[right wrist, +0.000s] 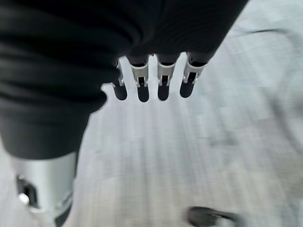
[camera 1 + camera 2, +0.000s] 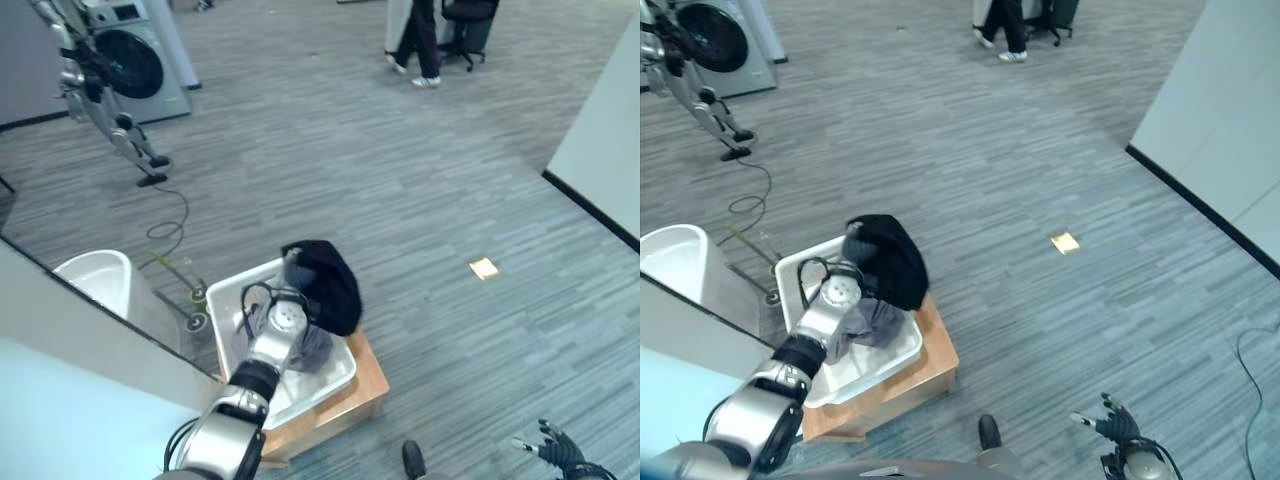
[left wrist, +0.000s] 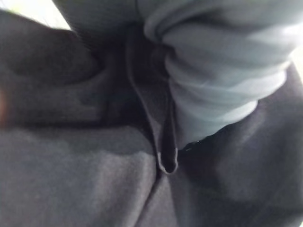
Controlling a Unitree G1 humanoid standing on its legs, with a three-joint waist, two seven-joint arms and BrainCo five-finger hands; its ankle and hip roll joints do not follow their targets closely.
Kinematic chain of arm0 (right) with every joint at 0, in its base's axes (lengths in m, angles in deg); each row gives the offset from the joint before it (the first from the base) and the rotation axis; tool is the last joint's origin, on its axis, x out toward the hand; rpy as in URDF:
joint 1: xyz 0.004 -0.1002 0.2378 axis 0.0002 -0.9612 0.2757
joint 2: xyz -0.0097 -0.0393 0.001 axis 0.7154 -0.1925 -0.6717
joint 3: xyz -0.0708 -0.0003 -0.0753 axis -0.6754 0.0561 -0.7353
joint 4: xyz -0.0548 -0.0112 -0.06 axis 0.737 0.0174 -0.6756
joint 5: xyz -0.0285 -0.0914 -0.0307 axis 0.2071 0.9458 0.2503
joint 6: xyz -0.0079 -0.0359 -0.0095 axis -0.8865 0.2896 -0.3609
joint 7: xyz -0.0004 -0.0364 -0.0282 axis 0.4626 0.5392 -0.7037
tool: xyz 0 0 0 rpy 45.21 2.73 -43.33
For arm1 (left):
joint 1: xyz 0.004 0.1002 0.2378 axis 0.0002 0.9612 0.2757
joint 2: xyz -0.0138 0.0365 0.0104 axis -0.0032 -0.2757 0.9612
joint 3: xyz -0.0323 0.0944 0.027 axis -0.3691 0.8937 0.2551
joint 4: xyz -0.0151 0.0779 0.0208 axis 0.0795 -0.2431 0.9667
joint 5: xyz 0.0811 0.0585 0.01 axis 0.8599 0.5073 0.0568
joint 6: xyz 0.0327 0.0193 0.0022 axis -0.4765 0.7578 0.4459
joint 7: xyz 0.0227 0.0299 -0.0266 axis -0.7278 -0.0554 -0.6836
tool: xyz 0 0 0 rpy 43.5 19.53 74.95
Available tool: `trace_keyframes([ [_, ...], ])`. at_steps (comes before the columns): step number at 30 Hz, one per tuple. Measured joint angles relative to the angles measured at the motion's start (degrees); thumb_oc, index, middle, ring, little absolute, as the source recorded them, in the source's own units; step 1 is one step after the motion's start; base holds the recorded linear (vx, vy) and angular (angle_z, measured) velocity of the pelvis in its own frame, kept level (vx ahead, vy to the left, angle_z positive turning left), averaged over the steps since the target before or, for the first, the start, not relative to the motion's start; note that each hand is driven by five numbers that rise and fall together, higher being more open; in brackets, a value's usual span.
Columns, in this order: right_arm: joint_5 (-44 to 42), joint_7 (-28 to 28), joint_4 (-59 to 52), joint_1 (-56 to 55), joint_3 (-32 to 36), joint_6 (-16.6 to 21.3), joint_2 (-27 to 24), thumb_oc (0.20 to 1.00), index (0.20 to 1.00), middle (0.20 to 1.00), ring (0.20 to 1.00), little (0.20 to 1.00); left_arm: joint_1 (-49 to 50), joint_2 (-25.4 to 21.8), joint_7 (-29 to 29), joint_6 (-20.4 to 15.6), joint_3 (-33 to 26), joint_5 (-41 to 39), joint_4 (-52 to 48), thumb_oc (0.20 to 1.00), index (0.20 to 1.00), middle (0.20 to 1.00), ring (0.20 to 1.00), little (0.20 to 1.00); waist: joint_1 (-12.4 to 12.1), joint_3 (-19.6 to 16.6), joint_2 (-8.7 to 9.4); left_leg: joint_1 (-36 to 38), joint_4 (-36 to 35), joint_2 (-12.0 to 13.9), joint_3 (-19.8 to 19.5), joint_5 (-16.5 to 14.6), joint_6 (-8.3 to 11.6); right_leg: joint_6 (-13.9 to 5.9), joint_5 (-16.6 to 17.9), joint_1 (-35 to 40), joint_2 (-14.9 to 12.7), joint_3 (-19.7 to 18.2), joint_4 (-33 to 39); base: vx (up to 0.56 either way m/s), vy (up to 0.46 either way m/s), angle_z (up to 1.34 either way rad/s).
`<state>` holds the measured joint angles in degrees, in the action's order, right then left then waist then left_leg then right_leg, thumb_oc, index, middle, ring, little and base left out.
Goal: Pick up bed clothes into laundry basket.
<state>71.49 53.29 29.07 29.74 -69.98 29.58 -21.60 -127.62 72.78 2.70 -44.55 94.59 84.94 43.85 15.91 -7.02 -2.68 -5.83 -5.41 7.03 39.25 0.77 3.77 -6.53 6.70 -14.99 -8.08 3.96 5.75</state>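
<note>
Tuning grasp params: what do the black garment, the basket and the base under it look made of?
Black garment: soft matte fabric, probably fleece or jersey; it hangs limp from the left hand, and a drawcord loop shows in the left wrist view. Basket: white, smooth, slightly glossy, likely moulded plastic. Base: light brown with square edges, looks like wood or plywood.

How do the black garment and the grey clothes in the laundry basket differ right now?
The black garment is near-black and held by the left hand over the far rim of the white laundry basket, partly hanging outside; the grey clothes are grey and lie down inside it. The black garment sits higher, while the grey clothes are low by the left hand. Both are crumpled fabric at the same basket.
</note>
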Motion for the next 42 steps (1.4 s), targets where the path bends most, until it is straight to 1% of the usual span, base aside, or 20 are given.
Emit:
trace_keyframes([
  [1, 0.56, 0.2, 0.7, 0.21, -0.12, 0.16, 0.1, 1.0, 1.0, 1.0, 1.0, 1.0, -2.04, 0.07, -0.73, 0.17, 0.02, 0.57, 3.14, 0.2, 0.2, 0.2, 0.2, 0.2, -0.04, 0.3, 0.15, -0.09, -0.19, -0.09, -0.11, 0.06, -0.07, 0.0, 0.04, -0.13, -0.08, 0.12, -0.02, -0.02, -0.011, -0.07],
  [2, 0.91, 0.62, 3.1, 1.7, -0.51, 0.47, 0.39, 1.0, 1.0, 1.0, 1.0, 1.0, -5.56, 0.33, -2.48, -0.06, 1.12, 0.94, 10.21, 0.2, 0.2, 0.2, 0.2, 0.2, 0.38, 0.59, 0.42, 0.04, -0.03, -0.07, -0.26, 0.07, -0.15, 0.02, 0.1, 0.02, -0.07, 0.15, 0.01, 0.07, 0.036, 0.0],
  [3, 0.92, 0.65, 4.46, 2.63, -0.92, 0.55, 0.46, 1.0, 1.0, 1.0, 1.0, 1.0, -7.41, 0.41, -2.74, 0.34, 1.62, 0.97, 14.04, 0.2, 0.2, 0.2, 0.2, 0.2, 0.53, 0.61, 0.46, 0.04, -0.03, -0.04, -0.42, 0.08, -0.14, 0.03, 0.1, 0.13, -0.06, 0.41, 0.0, -0.1, -0.076, 0.02],
  [4, 0.96, 0.72, 6.53, 4.38, -1.74, 0.96, 0.53, 1.0, 1.0, 1.0, 1.0, 1.0, -9.01, 0.42, -3.94, 1.3, 1.85, 0.98, 16.75, 0.2, 0.2, 0.2, 0.2, 0.2, 0.92, 0.74, 0.61, -0.02, 0.01, -0.07, -0.41, 0.34, -0.48, 0.11, 0.17, 0.11, -0.03, 0.4, -0.03, 0.0, 0.0, 0.0],
  [6, 0.97, 1.06, 7.59, 5.63, -1.76, 1.57, 0.92, 1.0, 1.0, 1.0, 1.0, 1.0, -9.72, 0.79, -5.54, 0.89, 3.07, 1.0, 17.67, 0.2, 0.2, 0.2, 0.2, 0.2, 0.71, 0.98, 0.7, -0.03, -0.01, 0.03, -0.55, 0.36, -0.51, 0.11, 0.17, 0.06, -0.02, 0.39, -0.01, -0.05, -0.039, 0.0],
  [7, 1.1, 1.79, 9.77, 7.46, -2.57, 1.73, 1.39, 1.0, 1.0, 1.0, 1.0, 1.0, -11.7, 1.4, -6.83, 0.75, 4.81, 0.99, 21.87, 0.2, 0.2, 0.2, 0.2, 0.2, 0.52, 1.01, 0.81, -0.03, -0.02, 0.14, -0.61, 0.35, -0.51, 0.12, 0.16, 0.12, 0.07, 0.55, -0.01, 0.0, 0.0, 0.0],
  [10, 1.5, 2.44, 11.9, 9.18, -4.26, 2.35, 1.84, 1.0, 1.0, 1.0, 1.0, 1.0, -13.84, 3.12, -9.25, 0.25, 5.85, 1.03, 27.35, 0.2, 0.2, 0.2, 0.2, 0.2, -0.38, 1.12, 0.89, -0.05, -0.03, 0.16, -0.74, 0.34, -0.52, 0.21, 0.08, 0.13, 0.08, 0.67, 0.0, 0.0, 0.0, 0.0],
  [15, 1.55, 2.78, 15.92, 10.62, -5.55, 2.33, 2.65, 1.0, 1.0, 1.0, 1.0, 1.0, -13.99, 3.04, -12.47, 0.32, 6.32, 1.03, 30.05, 0.2, 0.2, 0.2, 0.2, 0.2, -0.6, 1.16, 0.93, -0.35, -0.05, 0.27, -1.12, 0.29, -0.49, 0.34, -0.19, 0.2, 0.07, 1.3, 0.02, 0.01, -0.02, 0.07],
  [17, 1.57, 3.03, 16.65, 10.05, -6.12, 2.3, 2.92, 1.0, 1.0, 1.0, 1.0, 1.0, -14.0, 2.72, -13.38, 0.31, 6.25, 1.03, 30.41, 0.2, 0.2, 0.2, 0.2, 0.2, -0.67, 1.16, 0.92, -1.1, -0.03, 0.36, -2.13, 0.29, -0.48, 0.33, -0.23, -0.03, 0.09, 2.11, 0.01, 0.01, -0.021, 0.16],
  [19, 1.56, 3.04, 16.64, 9.67, -6.09, 2.31, 3.15, 1.0, 1.0, 1.0, 1.0, 1.0, -14.0, 1.82, -13.41, 0.49, 6.14, 1.01, 30.96, 0.2, 0.2, 0.2, 0.2, 0.2, -0.72, 1.22, 1.04, -1.1, -0.02, 0.41, -2.21, 0.29, -0.48, 0.33, -0.22, 0.01, 0.13, 2.18, 0.01, 0.0, -0.007, 0.03],
  [22, 1.55, 3.05, 16.31, 8.92, -6.13, 2.33, 3.18, 1.0, 1.0, 1.0, 1.0, 1.0, -14.0, -0.47, -13.46, 0.78, 5.48, 0.99, 30.96, 0.2, 0.2, 0.2, 0.2, 0.2, -1.42, 1.23, 1.06, -1.1, -0.02, 0.43, -2.32, 0.29, -0.48, 0.33, -0.22, 0.08, 0.11, 2.36, 0.01, 0.0, 0.0, 0.0],
  [26, 1.56, 2.94, 16.22, 8.26, -6.35, 2.33, 3.37, 1.0, 1.0, 1.0, 1.0, 1.0, -13.72, -2.41, -13.46, 0.89, 5.45, 0.99, 30.97, 0.2, 0.2, 0.2, 0.2, 0.2, -2.37, 1.26, 1.09, -1.2, -0.02, 0.57, -2.53, 0.3, -0.49, 0.39, -0.28, 0.16, 0.22, 2.68, 0.01, 0.01, -0.012, 0.02],
  [29, 1.57, 2.61, 15.28, 8.44, -8.42, 2.37, 3.47, 1.0, 1.0, 1.0, 1.0, 1.0, -13.69, -3.42, -13.45, 0.97, 5.1, 1.0, 30.91, 0.2, 0.2, 0.2, 0.2, 0.2, -2.35, 1.28, 1.12, -1.22, -0.01, 0.57, -2.67, 0.31, -0.49, 0.39, -0.29, 0.23, 0.21, 2.93, 0.01, 0.0, -0.009, 0.01],
  [33, 1.6, 2.11, 14.22, 8.35, -9.56, 2.52, 3.75, 1.0, 1.0, 1.0, 1.0, 1.0, -13.4, -3.98, -13.45, 1.31, 4.57, 1.05, 30.91, 0.2, 0.2, 0.2, 0.2, 0.2, -2.31, 1.29, 1.14, -1.16, -0.01, 0.59, -2.67, 0.32, -0.5, 0.39, -0.29, 0.31, 0.21, 2.97, 0.0, 0.0, 0.0, 0.0],
  [34, 1.61, 2.09, 14.08, 8.36, -9.81, 2.57, 3.75, 1.0, 1.0, 1.0, 1.0, 1.0, -13.26, -4.03, -13.46, 1.37, 3.8, 1.05, 30.93, 1.0, 1.0, 1.0, 1.0, 1.0, -2.26, 1.3, 1.15, -1.14, -0.01, 0.59, -2.66, 0.32, -0.5, 0.39, -0.29, 0.33, 0.21, 2.97, 0.0, 0.0, 0.0, 0.0],
  [38, 1.6, 2.06, 9.36, 7.26, -10.63, 2.88, 3.67, 1.0, 1.0, 1.0, 1.0, 1.0, -11.93, -4.49, -13.24, 1.37, 2.55, 1.02, 30.02, 1.0, 1.0, 1.0, 1.0, 1.0, -1.87, 1.32, 1.19, -1.01, -0.01, 0.57, -2.64, 0.32, -0.49, 0.39, -0.28, 0.47, 0.21, 2.96, -0.01, 0.0, 0.0, 0.0],
  [39, 1.6, 2.05, 7.66, 6.55, -10.67, 3.9, 3.72, 1.0, 1.0, 1.0, 1.0, 1.0, -11.18, -4.51, -12.6, 1.3, 2.29, 1.01, 29.17, 1.0, 1.0, 1.0, 1.0, 1.0, -1.85, 1.41, 1.31, -0.95, -0.01, 0.56, -2.62, 0.32, -0.49, 0.39, -0.28, 0.49, 0.19, 2.91, 0.0, -0.04, 0.036, 0.01],
  [40, 1.58, 1.94, 6.28, 6.87, -10.57, 3.8, 3.63, 1.0, 1.0, 1.0, 1.0, 1.0, -10.71, -4.45, -11.73, 1.45, 1.61, 0.76, 27.79, 1.0, 1.0, 1.0, 1.0, 1.0, -1.89, 1.48, 1.48, -0.96, -0.01, 0.55, -2.66, 0.32, -0.49, 0.38, -0.27, 0.55, 0.23, 2.98, -0.01, -0.04, 0.044, 0.02],
  [41, 1.59, 2.04, -0.41, 4.6, -10.42, 3.36, 2.89, 1.0, 1.0, 1.0, 1.0, 1.0, -6.92, -4.44, -9.4, 1.44, -2.26, -0.17, 19.38, 1.0, 1.0, 1.0, 1.0, 1.0, -2.06, 1.57, 1.42, -1.01, -0.03, 0.47, -2.71, 0.32, -0.49, 0.38, -0.27, 0.57, 0.33, 3.03, -0.02, -0.02, 0.033, -0.04],
  [42, 1.54, 3.62, -15.37, -0.14, -9.92, 4.93, 1.59, 1.0, 1.0, 1.0, 1.0, 1.0, 6.78, -3.43, -3.69, -0.81, -11.71, -4.6, -8.54, 1.0, 1.0, 1.0, 1.0, 1.0, -1.55, 2.31, 1.08, -0.53, -0.03, 0.34, -2.46, 0.33, -0.48, 0.37, -0.27, 0.76, -0.03, 2.56, -0.02, 0.02, 0.025, -0.13],
])
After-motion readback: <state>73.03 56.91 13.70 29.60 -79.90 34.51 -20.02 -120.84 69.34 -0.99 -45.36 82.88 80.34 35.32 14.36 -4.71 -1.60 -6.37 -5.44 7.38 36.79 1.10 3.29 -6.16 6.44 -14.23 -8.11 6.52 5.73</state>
